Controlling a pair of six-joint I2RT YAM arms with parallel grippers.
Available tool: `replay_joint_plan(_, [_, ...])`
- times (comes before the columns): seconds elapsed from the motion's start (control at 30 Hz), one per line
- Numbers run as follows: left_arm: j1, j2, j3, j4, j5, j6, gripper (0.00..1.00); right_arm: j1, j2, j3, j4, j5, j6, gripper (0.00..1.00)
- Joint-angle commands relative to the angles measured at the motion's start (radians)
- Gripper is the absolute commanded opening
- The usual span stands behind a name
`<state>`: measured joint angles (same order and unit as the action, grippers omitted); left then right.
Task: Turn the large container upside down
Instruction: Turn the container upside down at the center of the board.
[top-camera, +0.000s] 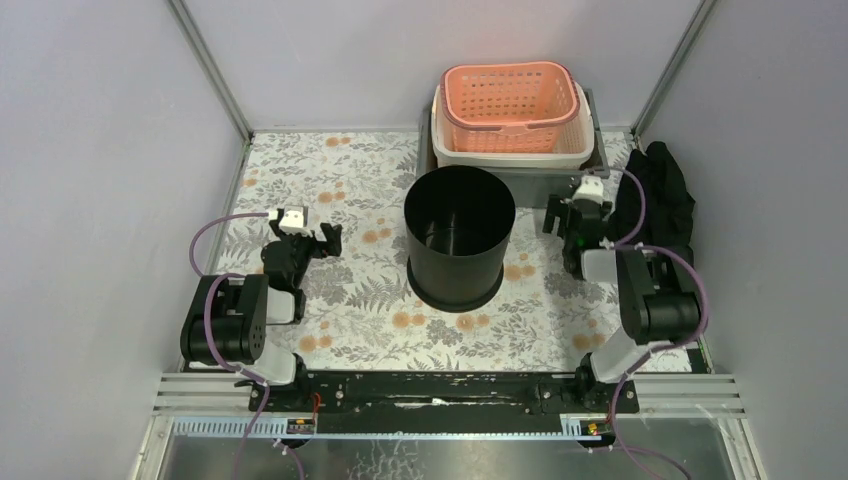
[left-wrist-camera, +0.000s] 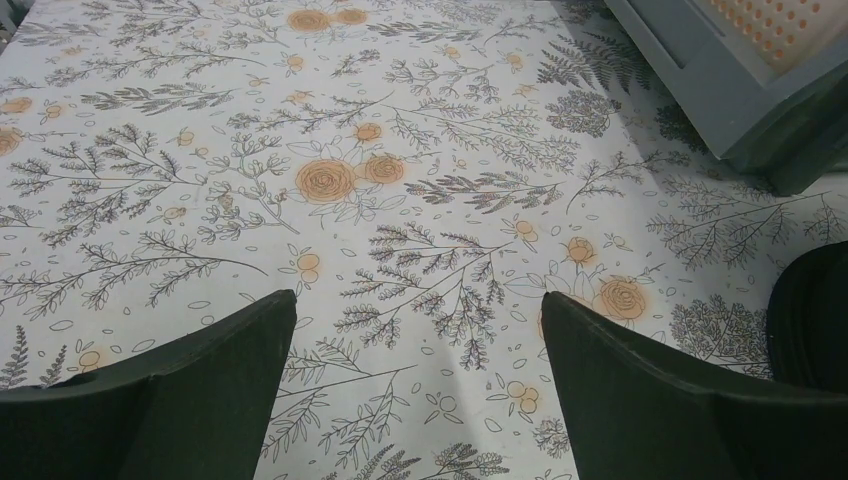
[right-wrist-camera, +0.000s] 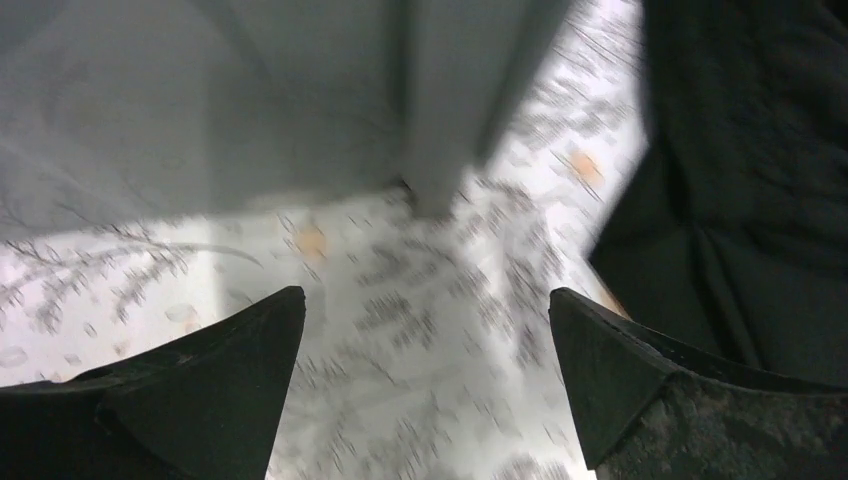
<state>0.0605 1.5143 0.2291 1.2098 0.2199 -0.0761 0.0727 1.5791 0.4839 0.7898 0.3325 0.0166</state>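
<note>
The large container (top-camera: 459, 238) is a black open-topped cylinder standing upright in the middle of the flowered table, its mouth facing up. My left gripper (top-camera: 328, 240) hovers to its left, apart from it, open with nothing between its fingers (left-wrist-camera: 415, 300). In the left wrist view a sliver of the container's black wall (left-wrist-camera: 812, 318) shows at the right edge. My right gripper (top-camera: 564, 217) sits to the container's right, also apart from it. It too is open and holds nothing (right-wrist-camera: 425, 295), and its view is blurred.
A grey bin (top-camera: 590, 168) at the back holds a white basket (top-camera: 510, 152) with a pink basket (top-camera: 510, 105) nested inside. A black cloth (top-camera: 668, 200) lies at the right edge, beside the right arm. Walls enclose the table on three sides.
</note>
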Motion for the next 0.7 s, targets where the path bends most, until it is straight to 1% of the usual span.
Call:
replay_joint_plan(0.0, [-0.002, 0.009, -0.007, 0.023, -0.011, 0.021, 1.00, 0.008, 0.159, 0.285, -0.362, -0.172, -0.079, 0.99])
replay_joint_plan(0.03, [-0.002, 0.009, -0.006, 0.023, -0.011, 0.021, 1.00, 0.007, 0.227, 0.353, -0.467, -0.241, -0.109, 0.99])
replay_joint_plan(0.1, [-0.003, 0.009, -0.006, 0.023, -0.011, 0.021, 1.00, 0.009, 0.294, 0.473, -0.643, -0.501, -0.195, 0.99])
replay_joint_plan(0.13, [-0.004, 0.008, -0.006, 0.023, -0.012, 0.020, 1.00, 0.009, 0.306, 0.509, -0.724, -0.654, -0.248, 0.97])
replay_joint_plan(0.17, [-0.004, 0.009, -0.005, 0.023, -0.012, 0.020, 1.00, 0.008, 0.305, 0.525, -0.773, -0.777, -0.299, 1.00])
replay_joint_plan(0.23, [-0.004, 0.009, -0.006, 0.023, -0.012, 0.020, 1.00, 0.007, 0.290, 0.525, -0.841, -1.001, -0.393, 0.99])
replay_joint_plan(0.27, [-0.004, 0.009, -0.007, 0.023, -0.012, 0.020, 1.00, 0.005, 0.297, 0.535, -0.861, -1.068, -0.420, 0.99])
replay_joint_plan(0.3, [-0.004, 0.009, -0.006, 0.024, -0.011, 0.020, 1.00, 0.004, 0.317, 0.570, -0.946, -1.130, -0.458, 0.99])
replay_joint_plan(0.33, [-0.005, 0.009, -0.006, 0.024, -0.012, 0.020, 1.00, 0.002, 0.338, 0.608, -1.054, -1.244, -0.549, 0.99])
replay_joint_plan(0.4, [-0.004, 0.009, -0.007, 0.023, -0.012, 0.021, 1.00, -0.013, 0.392, 0.700, -1.310, -1.430, -0.797, 0.99])
replay_joint_plan(0.47, [-0.004, 0.008, -0.007, 0.023, -0.013, 0.021, 1.00, -0.039, 0.453, 0.797, -1.576, -1.529, -1.051, 1.00])
replay_joint_plan(0.5, [-0.005, 0.009, -0.007, 0.023, -0.012, 0.020, 1.00, -0.055, 0.484, 0.846, -1.749, -1.567, -1.227, 0.99])
replay_joint_plan(0.53, [-0.004, 0.009, -0.007, 0.023, -0.013, 0.021, 1.00, -0.069, 0.526, 0.895, -1.959, -1.600, -1.456, 1.00])
replay_joint_plan(0.57, [-0.005, 0.009, -0.007, 0.023, -0.012, 0.020, 1.00, -0.087, 0.570, 0.937, -2.201, -1.616, -1.742, 1.00])
replay_joint_plan(0.6, [-0.005, 0.009, -0.007, 0.023, -0.012, 0.021, 1.00, -0.109, 0.590, 0.945, -2.262, -1.630, -1.825, 1.00])
replay_joint_plan(0.67, [-0.004, 0.008, -0.007, 0.025, -0.010, 0.021, 1.00, -0.115, 0.559, 0.915, -2.272, -1.634, -1.859, 1.00])
